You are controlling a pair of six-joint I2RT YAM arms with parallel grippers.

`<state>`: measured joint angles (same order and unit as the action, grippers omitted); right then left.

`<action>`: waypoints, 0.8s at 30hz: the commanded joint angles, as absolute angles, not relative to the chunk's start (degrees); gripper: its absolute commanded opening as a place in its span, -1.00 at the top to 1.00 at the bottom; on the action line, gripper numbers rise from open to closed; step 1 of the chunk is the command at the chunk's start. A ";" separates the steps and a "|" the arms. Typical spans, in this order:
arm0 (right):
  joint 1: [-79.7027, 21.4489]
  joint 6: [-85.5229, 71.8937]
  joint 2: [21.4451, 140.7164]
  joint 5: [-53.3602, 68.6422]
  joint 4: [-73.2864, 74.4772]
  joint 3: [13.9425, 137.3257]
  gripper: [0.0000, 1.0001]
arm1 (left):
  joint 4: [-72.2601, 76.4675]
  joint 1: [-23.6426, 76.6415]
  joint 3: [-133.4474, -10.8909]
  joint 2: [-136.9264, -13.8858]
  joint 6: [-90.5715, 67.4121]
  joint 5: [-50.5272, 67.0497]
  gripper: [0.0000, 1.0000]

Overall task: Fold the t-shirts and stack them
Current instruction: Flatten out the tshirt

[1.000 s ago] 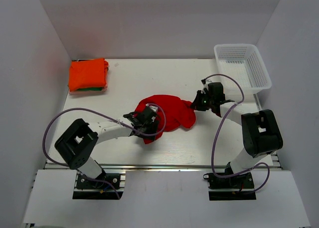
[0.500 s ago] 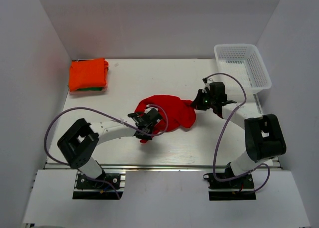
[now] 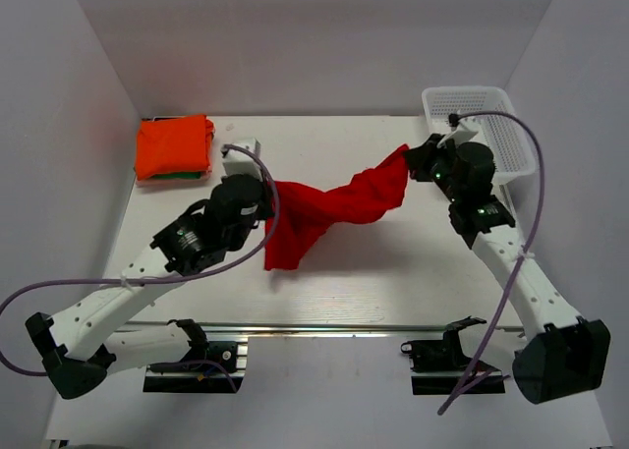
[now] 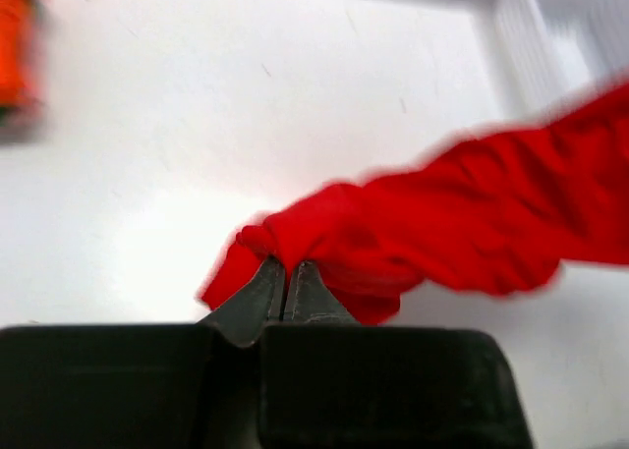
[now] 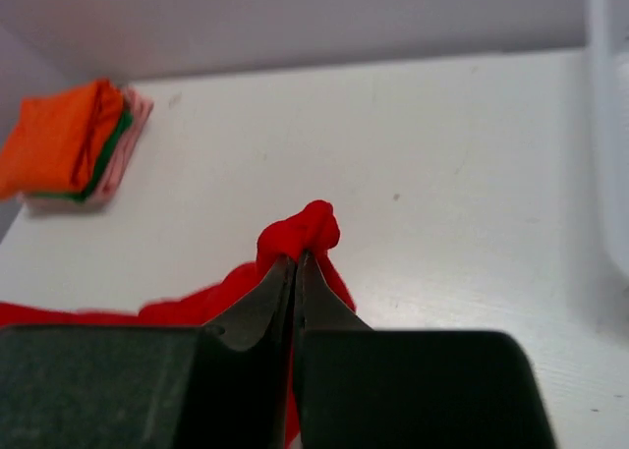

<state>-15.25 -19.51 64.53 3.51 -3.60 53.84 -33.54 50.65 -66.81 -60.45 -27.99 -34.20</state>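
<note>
Red tee (image 3: 329, 208): mid-frame in top view, lifted & strung between my two pincers. It's twisted into a rope-like band running from center-left up toward upper right.
Loose flap: hangs down from the band's left end, tip pointing to lower center. Can't tell if the tip touches the table.
L pincer (image 3: 261, 196): clenched on the red tee's left end. In L wrist view the tips are pressed together w/ a wad of red cloth bunched right at them, the rest trailing off to the right edge, blurred.
R pincer (image 3: 418, 164): clenched on the other end. In R wrist view a small red knob pokes up just above the closed tips, and more cloth drops away to lower left.
Folded stack: upper left corner of top view, flat on the table, well apart from the red tee.
Orange tee (image 3: 173, 146): on top of the stack.
Green tee (image 3: 182, 177): only an edge shows under the orange one. R wrist view also shows a pale pink layer at the bottom.
Basket (image 3: 511, 144): white mesh, upper right corner, just beside my R pincer.
Table (image 3: 393, 272): white, w/ the flap's shadow below center-left.
My arms: L reaches in from lower left, R from lower right, purple cables looping off both.
</note>
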 commanded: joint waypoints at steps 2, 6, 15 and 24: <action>-15.03 -19.87 58.63 -14.73 -1.24 62.37 1.00 | -36.21 49.66 -73.81 -58.97 -28.21 -51.84 1.00; -15.03 -18.11 58.01 -24.04 1.91 68.19 1.00 | -35.51 49.66 -79.61 -58.45 -24.88 -59.31 1.00; -15.03 -11.70 58.27 -28.57 6.42 81.98 1.00 | -25.59 49.66 -83.58 -53.18 -11.80 -63.63 1.00; -15.12 -6.42 58.97 -20.22 8.96 94.12 1.00 | -21.53 49.66 -91.75 -54.40 -4.22 -59.06 1.00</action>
